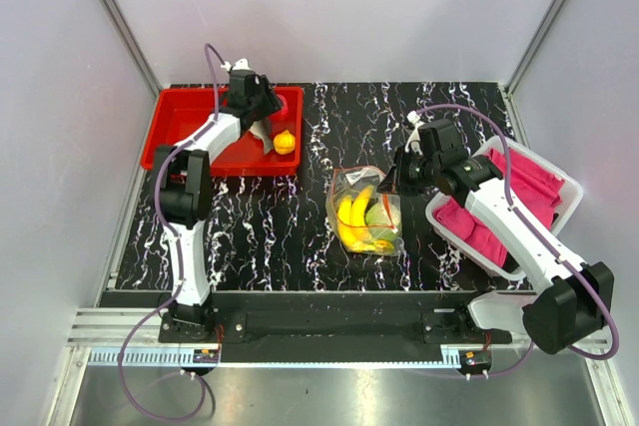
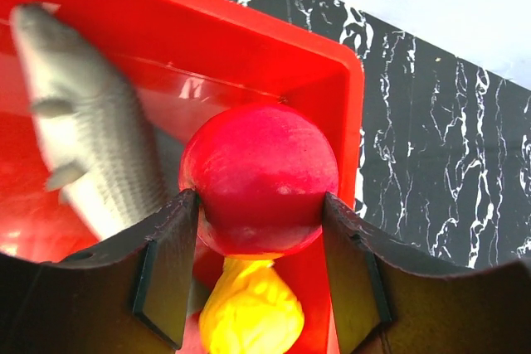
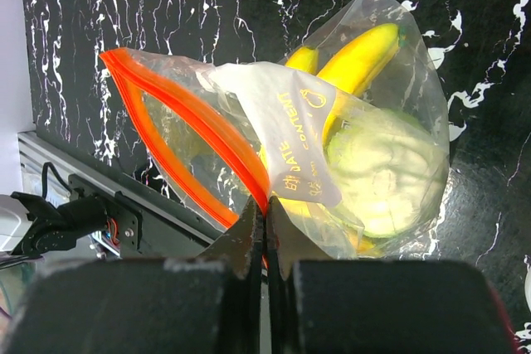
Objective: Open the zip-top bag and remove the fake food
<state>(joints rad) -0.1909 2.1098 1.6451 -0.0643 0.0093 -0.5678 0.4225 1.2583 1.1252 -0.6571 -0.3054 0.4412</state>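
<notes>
The bag (image 1: 365, 210) lies on the table to the right of the tray (image 1: 170, 122), near it but apart, with the banana (image 3: 357, 51) and a green piece (image 3: 377, 167) inside. The right gripper (image 3: 265, 221) has its fingers pressed together on the film at the orange zip strip (image 3: 178, 118), whose mouth gapes. Over the tray's right end, the left gripper (image 2: 259, 213) pinches the red fruit (image 2: 259, 176) between half-spread fingers, above a yellow fruit (image 2: 249, 312) and beside the fish (image 2: 91, 130) lying in the tray. The bag looks light, limp and slick, so it would likely lift along with anything pulled from it. The stiffer zip strip is the surest hold. The toys seem hard, light and smooth, and the banana is best taken across its narrow middle.
</notes>
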